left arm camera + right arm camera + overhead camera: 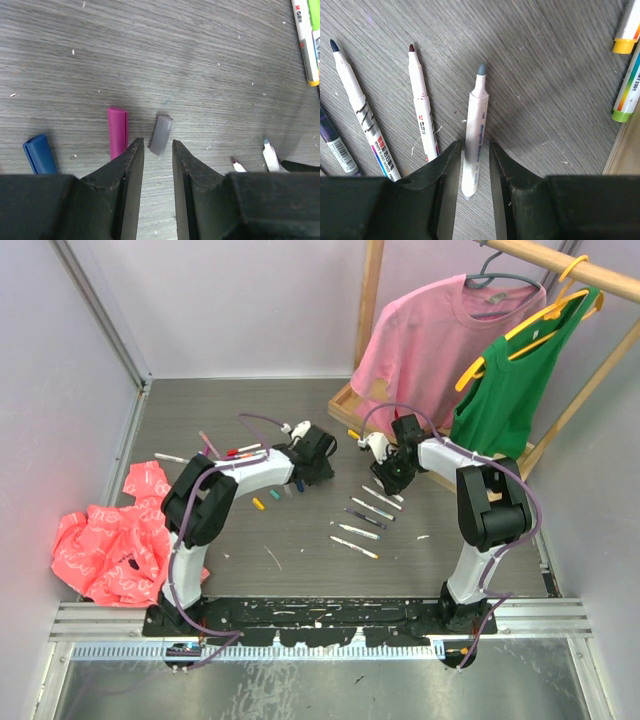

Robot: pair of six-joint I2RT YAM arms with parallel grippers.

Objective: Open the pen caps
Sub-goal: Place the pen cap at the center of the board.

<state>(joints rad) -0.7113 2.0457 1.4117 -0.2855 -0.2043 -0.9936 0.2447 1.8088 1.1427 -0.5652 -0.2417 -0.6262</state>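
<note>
On the table (150,50), left hand (157,145) stands just behind grey cap (161,135), gap narrow, nothing in it. Beside grey cap lies pink cap (118,132), blue cap (40,154) beyond that. Well apart from grey cap, right hand (475,147) is narrowly parted, uncapped pen (477,115) lying between its fingers

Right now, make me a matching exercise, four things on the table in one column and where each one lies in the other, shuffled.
1. grey cap
2. blue cap
3. pink cap
4. grey-tipped pen

A. between the fingers of the right gripper
B. just ahead of the left gripper
C. farthest left in the left wrist view
D. between the other two caps

Pairs: 1-B, 2-C, 3-D, 4-A
</note>
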